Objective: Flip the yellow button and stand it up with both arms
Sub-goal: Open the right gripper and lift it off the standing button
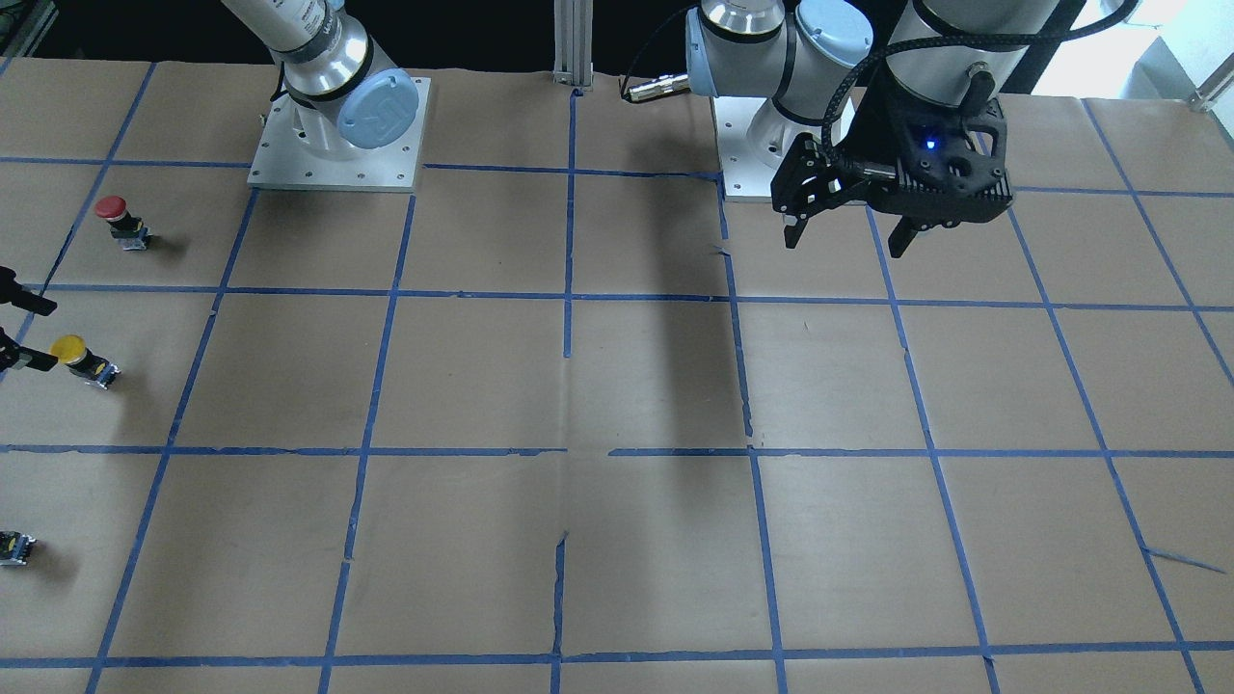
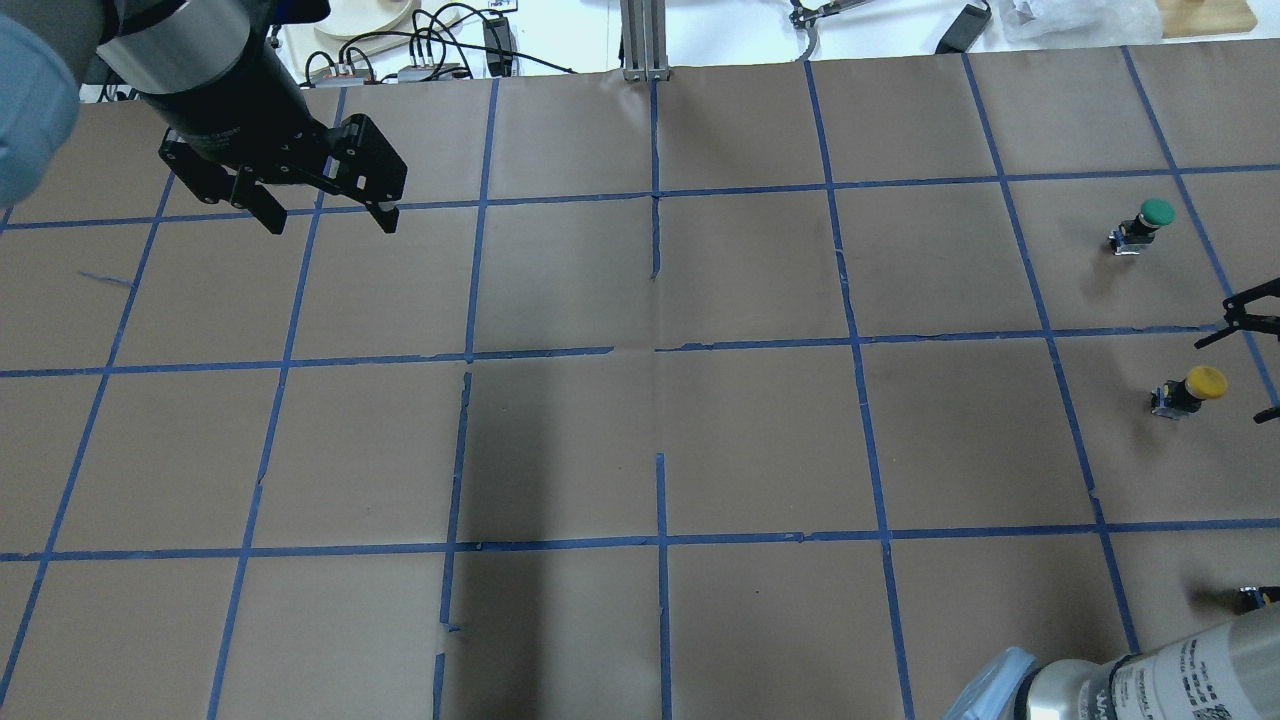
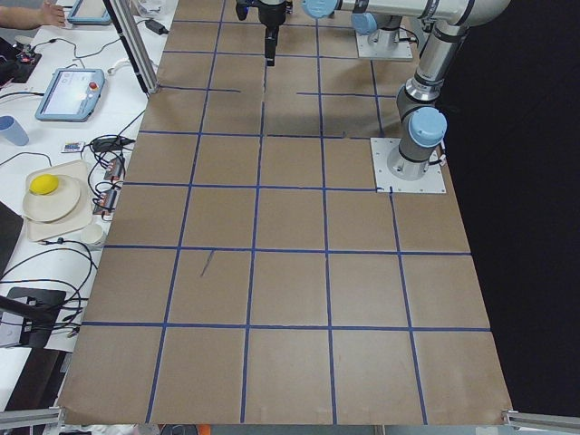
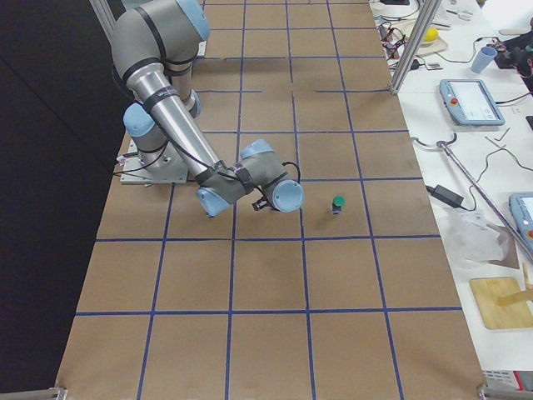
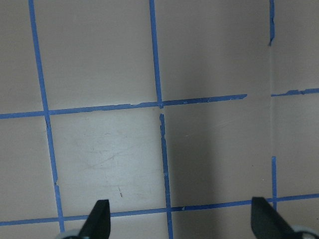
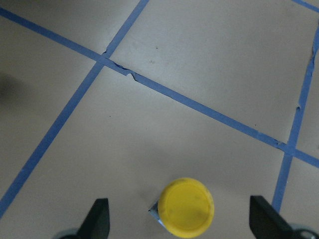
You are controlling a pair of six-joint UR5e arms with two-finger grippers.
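The yellow button (image 1: 82, 359) seems to stand cap up on its black contact block, near the table's end on my right. It also shows in the overhead view (image 2: 1190, 390) and low in the right wrist view (image 6: 185, 206). My right gripper (image 1: 50, 335) is open, low and right beside the button on its outer side (image 2: 1228, 380). Its fingers (image 6: 99, 219) are spread wider than the cap and do not touch it. My left gripper (image 1: 846, 243) is open and empty. It hangs high over the table's other half (image 2: 330, 225), with only taped paper below its fingers (image 5: 99, 219).
A red-capped button (image 1: 118, 220) stands nearer my base than the yellow one. A green-capped button (image 2: 1145, 222) stands farther out (image 4: 337, 203). A small black-yellow block (image 1: 14, 547) is cut off by the view's edge. The arm bases (image 1: 337, 145) are bolted at the table's near side.
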